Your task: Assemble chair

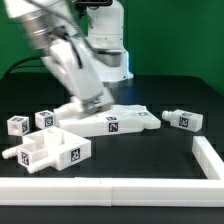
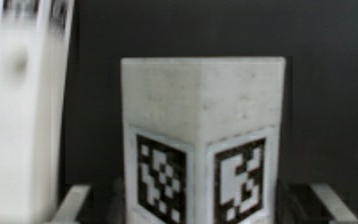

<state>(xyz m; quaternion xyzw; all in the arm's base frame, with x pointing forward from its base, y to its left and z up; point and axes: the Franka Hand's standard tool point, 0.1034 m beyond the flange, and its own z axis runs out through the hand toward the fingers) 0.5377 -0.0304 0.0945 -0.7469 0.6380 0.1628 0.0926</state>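
In the wrist view a white chair post point(image 2: 202, 110) with a square tag on each of two adjoining faces stands between my fingers point(image 2: 80, 200), one corner edge turned to the camera. My gripper point(image 2: 201, 205) is shut on it, and only the fingers' edges show. In the exterior view the gripper point(image 1: 97, 106) is moving above the white chair parts, clear of the table, and the arm hides the post. An open blocky chair frame point(image 1: 50, 148) lies toward the exterior view's left.
Two small tagged blocks point(image 1: 18, 125) point(image 1: 45, 118) lie at the exterior view's left and a longer tagged piece point(image 1: 182, 119) at its right. A long low white rail point(image 1: 110, 188) runs along the front and up the right side. A blurred white upright point(image 2: 19, 110) fills one side of the wrist view.
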